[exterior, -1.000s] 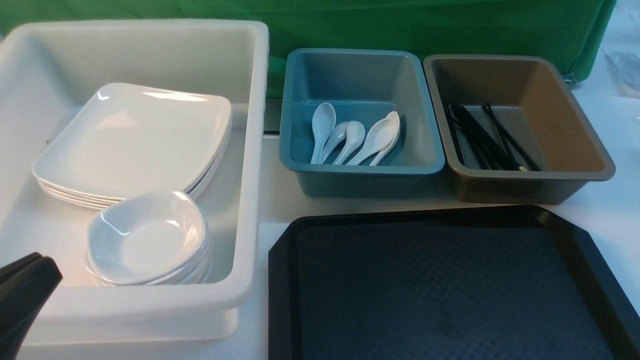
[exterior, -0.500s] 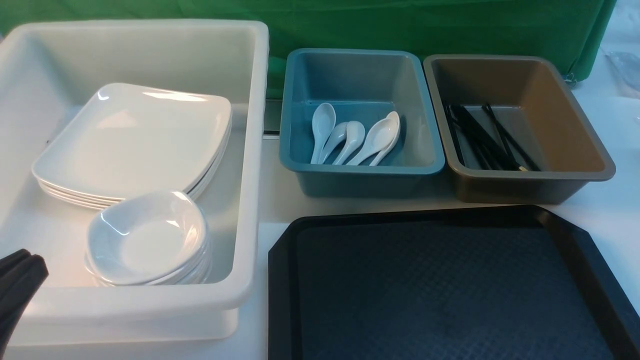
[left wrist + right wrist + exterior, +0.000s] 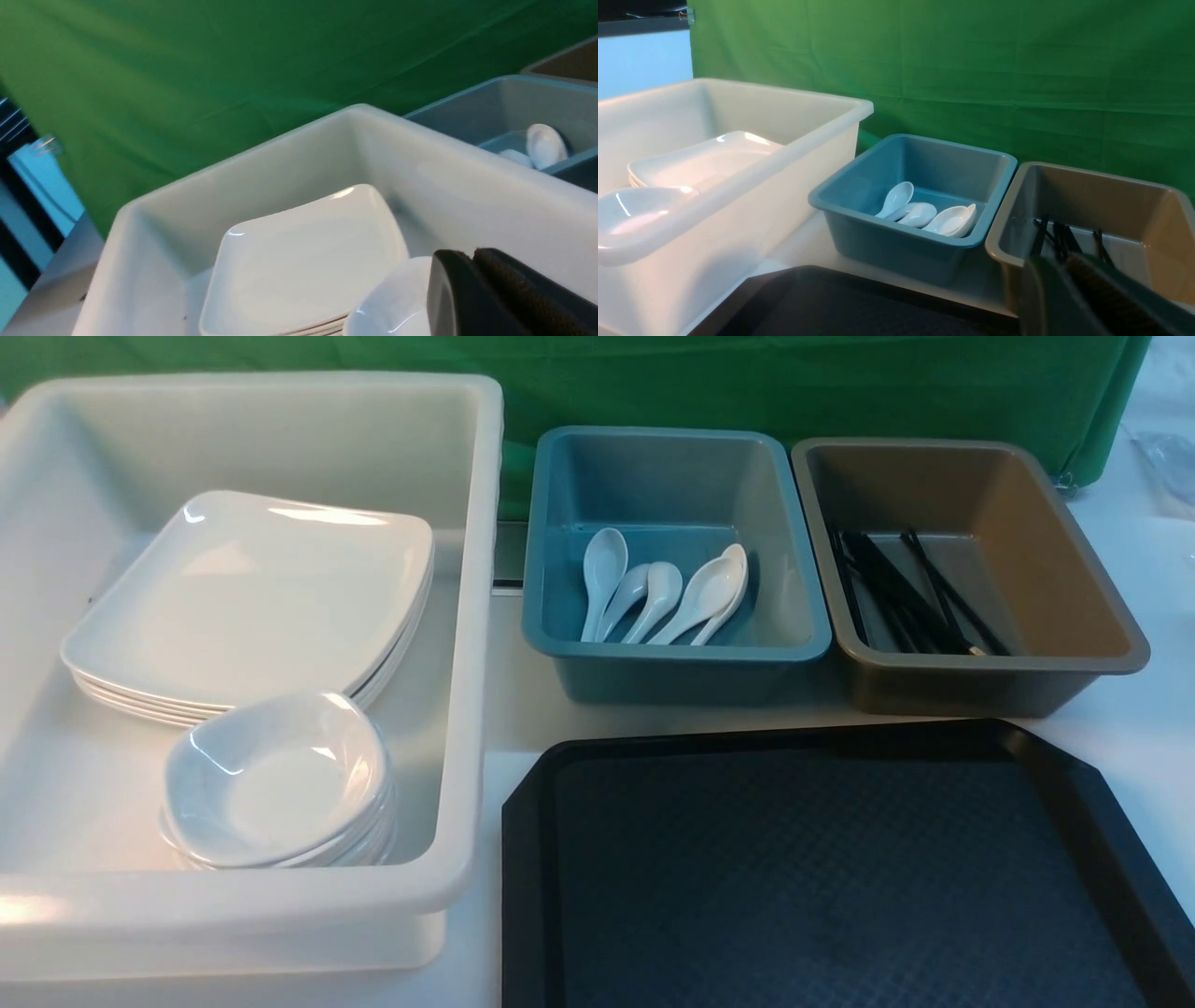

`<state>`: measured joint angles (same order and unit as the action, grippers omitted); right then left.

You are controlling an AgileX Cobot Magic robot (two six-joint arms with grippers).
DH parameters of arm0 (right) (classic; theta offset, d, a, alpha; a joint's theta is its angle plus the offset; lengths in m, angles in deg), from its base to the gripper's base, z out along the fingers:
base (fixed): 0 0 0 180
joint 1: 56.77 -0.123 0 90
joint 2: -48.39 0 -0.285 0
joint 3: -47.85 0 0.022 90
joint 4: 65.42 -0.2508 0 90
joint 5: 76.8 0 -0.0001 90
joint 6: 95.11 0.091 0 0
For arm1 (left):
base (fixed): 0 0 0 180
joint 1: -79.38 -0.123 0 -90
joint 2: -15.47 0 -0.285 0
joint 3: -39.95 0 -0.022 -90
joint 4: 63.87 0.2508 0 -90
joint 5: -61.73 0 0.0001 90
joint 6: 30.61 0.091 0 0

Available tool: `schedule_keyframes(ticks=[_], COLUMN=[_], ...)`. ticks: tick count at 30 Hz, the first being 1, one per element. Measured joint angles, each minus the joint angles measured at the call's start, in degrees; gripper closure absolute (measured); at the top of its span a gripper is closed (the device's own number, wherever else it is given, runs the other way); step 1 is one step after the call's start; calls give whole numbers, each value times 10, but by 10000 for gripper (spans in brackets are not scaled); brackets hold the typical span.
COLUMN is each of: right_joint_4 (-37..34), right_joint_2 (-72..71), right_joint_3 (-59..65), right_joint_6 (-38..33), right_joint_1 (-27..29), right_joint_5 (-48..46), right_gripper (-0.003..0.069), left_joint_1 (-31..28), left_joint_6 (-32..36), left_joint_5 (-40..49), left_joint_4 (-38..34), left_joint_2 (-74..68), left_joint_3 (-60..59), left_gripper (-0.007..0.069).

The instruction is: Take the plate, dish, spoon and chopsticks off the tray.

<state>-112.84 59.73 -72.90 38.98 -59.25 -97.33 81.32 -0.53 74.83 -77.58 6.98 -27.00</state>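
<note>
Inspecting the tray (image 3: 822,868) first, we find its textured black surface bare in every part the front view shows; its near edge is cut off by the frame. We judge the clearing done.

The plate (image 3: 247,602) lies on top of a stack of like plates inside the white tub (image 3: 467,644), to the tray's left. Small deep dishes (image 3: 275,779) are stacked just beside that pile, nearer the robot. Five spoons (image 3: 665,590) lie in the blue tub (image 3: 677,658) beyond the tray, and the chopsticks (image 3: 901,593) lie loose in the brown tub (image 3: 990,681) to its right.

On handling, we judge the plate stiff, glossy and slippery, likely to chip if dropped, and best pinched at its raised rim near a corner. The spoons look equally slick; the short thick handle is the sound hold. The chopsticks are thin, light and apt to roll, so both should be pinched together near mid-length.

Neither arm appears in the front view. The left gripper (image 3: 472,270), seen in its wrist view above the dishes, has its fingers pressed together on nothing. The right gripper (image 3: 1064,280) hangs near the brown tub; its fingers look close together and empty, but we cannot tell whether a gap stands between them.
</note>
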Motion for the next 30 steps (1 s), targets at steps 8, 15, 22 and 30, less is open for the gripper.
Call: schedule_keyframes(ticks=[8, 15, 22, 30], right_joint_4=[0, 0, 0, 0], right_joint_2=[0, 0, 0, 0], right_joint_3=[0, 0, 0, 0], right_joint_6=[0, 0, 0, 0], right_joint_1=[0, 0, 0, 0], right_joint_5=[1, 1, 1, 1], right_gripper=[529, 515, 498, 478], left_joint_1=[-60, -49, -47, -47], left_joint_6=[-147, -151, -149, -149], left_joint_5=[-4, 7, 7, 7], left_joint_4=[22, 45, 47, 48], left_joint_2=[7, 7, 8, 8], left_joint_3=[-105, -105, -105, -105], left_gripper=[608, 608, 608, 608])
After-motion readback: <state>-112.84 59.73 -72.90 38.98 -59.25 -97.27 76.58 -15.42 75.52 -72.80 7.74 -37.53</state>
